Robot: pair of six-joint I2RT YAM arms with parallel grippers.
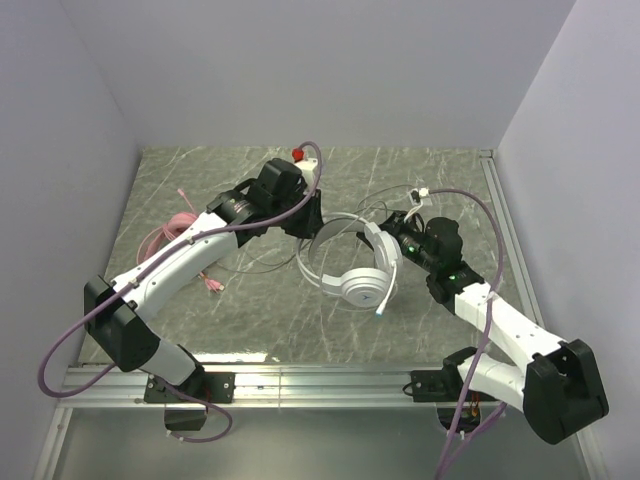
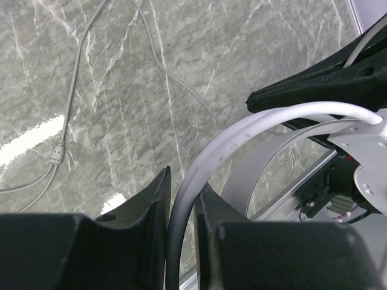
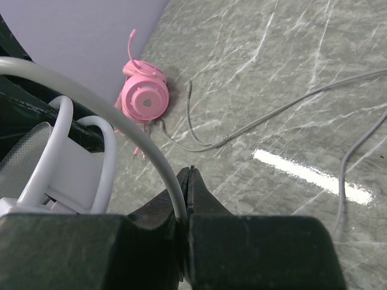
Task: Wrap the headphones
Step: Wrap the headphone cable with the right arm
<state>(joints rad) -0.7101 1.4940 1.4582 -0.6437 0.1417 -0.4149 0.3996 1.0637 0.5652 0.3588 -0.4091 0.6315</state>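
Two grips on one white headset [image 1: 360,285] at the middle of the tabletop [image 1: 440,180]: left tool [image 2: 181,205] clamped on its broad band, right tool [image 3: 186,187] pinched shut on the thin one. If I pull them apart, the band may twist or slip free.

Headset [image 1: 360,287] mid-table [image 1: 250,325]; L gripper [image 1: 311,227] at its 11 o'c, R gripper [image 1: 390,222] at 1; 2nd headset [image 1: 165,240] well off at 9.

White headset [image 1: 360,287] at centre — pink headset [image 1: 178,222] beside left arm [image 1: 190,260]
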